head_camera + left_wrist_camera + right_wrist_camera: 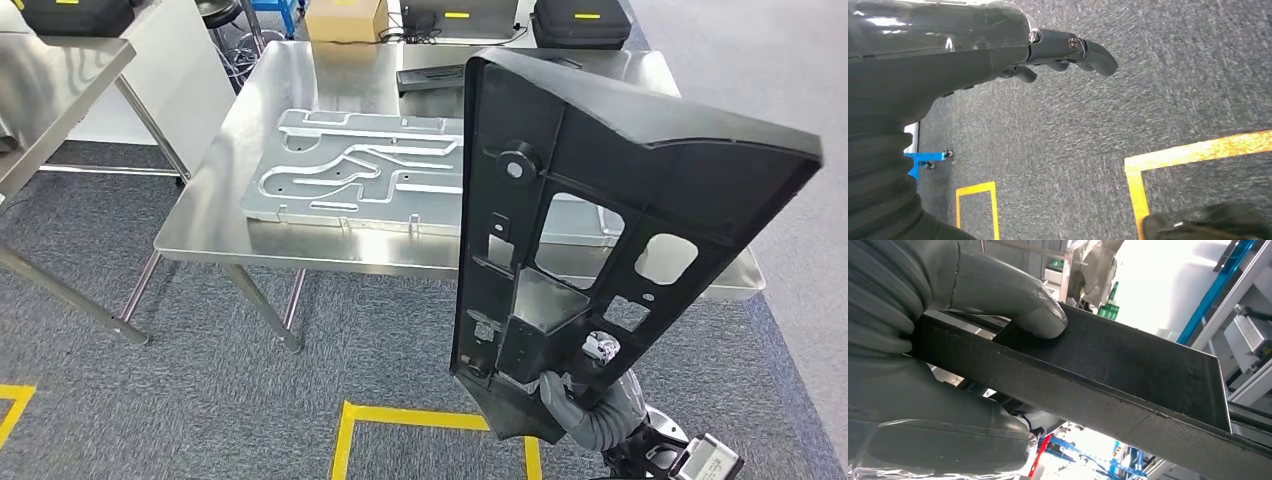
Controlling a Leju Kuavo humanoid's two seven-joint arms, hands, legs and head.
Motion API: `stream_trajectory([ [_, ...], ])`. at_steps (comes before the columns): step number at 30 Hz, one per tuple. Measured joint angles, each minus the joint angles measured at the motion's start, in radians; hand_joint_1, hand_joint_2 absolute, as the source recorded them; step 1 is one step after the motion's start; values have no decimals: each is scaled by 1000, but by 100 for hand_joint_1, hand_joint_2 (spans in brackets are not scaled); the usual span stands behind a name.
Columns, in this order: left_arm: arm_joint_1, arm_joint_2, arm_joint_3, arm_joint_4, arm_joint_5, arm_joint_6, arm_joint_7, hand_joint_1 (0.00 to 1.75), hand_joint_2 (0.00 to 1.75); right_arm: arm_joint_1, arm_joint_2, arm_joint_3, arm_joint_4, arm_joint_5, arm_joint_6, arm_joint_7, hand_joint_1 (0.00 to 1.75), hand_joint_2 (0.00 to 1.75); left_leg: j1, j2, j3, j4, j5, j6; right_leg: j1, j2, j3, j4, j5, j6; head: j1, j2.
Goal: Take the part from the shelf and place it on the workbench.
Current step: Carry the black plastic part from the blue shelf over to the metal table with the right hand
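Carpet (300, 400) with yellow tape lines (420, 415) is lying nearest, under the robot. The right hand (590, 400) is gripping the black part (600, 230) by its lower end; in the right wrist view the thick grey thumb (1023, 305) is pressing on one face of the part (1128, 370) while the rest of the hand is wrapping under its edge. The part is standing nearly upright in the air, its long axis running from the hand up and away, its ribbed, cut-out side facing the head camera, its wide top end flaring to the right over the workbench (330, 80). The left hand (1058, 52) is hanging over the carpet, fingers loosely apart and holding nothing. Beyond the part, a machined metal plate (350, 170) is lying flat on the workbench, with black cases (580, 25) farther back.
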Motion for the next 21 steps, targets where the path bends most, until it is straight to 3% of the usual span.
stream_trajectory([
  [2,2,0,0,0,0,-2,-2,0,175,2,0,0,-6,2,-1,0,175,175,-5,0,16,-121,103,14,2,1,27,-1,-20,3,0,0],
  [4,1,0,0,0,2,-2,-6,0,175,1,0,0,-11,4,0,1,175,175,-13,0,34,-215,162,29,4,4,44,-3,-37,11,0,0],
  [7,0,-1,0,0,5,-3,-10,0,175,-2,0,0,-19,6,0,6,175,175,-16,-1,54,-252,168,44,5,6,59,3,-42,29,0,0],
  [9,0,-2,0,0,5,-4,-11,0,175,-7,0,0,-25,6,0,7,175,175,-11,-1,81,-268,168,53,3,4,51,39,-50,37,0,0],
  [10,-2,-4,0,0,6,-4,-12,0,175,-9,1,0,-27,6,0,8,175,175,-9,-1,93,-274,167,56,1,2,27,81,-66,42,0,0],
  [13,-4,-6,0,0,6,-5,-14,0,175,-9,1,0,-28,7,0,10,175,175,-9,-2,114,-276,148,60,-3,1,-92,240,-131,52,0,0],
  [14,-2,-6,0,0,6,-6,-15,0,175,-7,1,0,-28,8,-1,10,175,175,-9,-2,123,-276,140,59,-5,0,-119,257,-131,55,0,0],
  [15,-1,-6,0,0,6,-6,-15,0,175,-6,1,0,-29,9,-1,10,175,175,-8,-2,134,-276,132,58,-7,-1,-127,238,-109,58,0,0],
  [17,1,-7,0,0,4,-8,-14,0,175,-3,1,-1,-32,13,-1,9,175,175,-6,-3,159,-276,112,51,-11,-3,-106,123,-10,60,0,0],
  [18,1,-8,0,0,3,-9,-13,0,175,-1,1,-2,-34,15,1,7,175,175,-6,-4,169,-275,102,46,-10,-5,-92,68,25,58,0,0],
  [19,0,-8,0,0,1,-12,-14,0,175,1,0,-2,-37,16,7,5,175,175,-7,-4,174,-273,94,40,-8,-6,-83,31,49,53,0,0],
  [21,0,-7,0,0,-3,-19,-26,0,175,-3,-7,-2,-47,9,27,4,175,175,-9,-5,183,-268,86,26,-3,-5,-79,16,51,37,0,0],
])
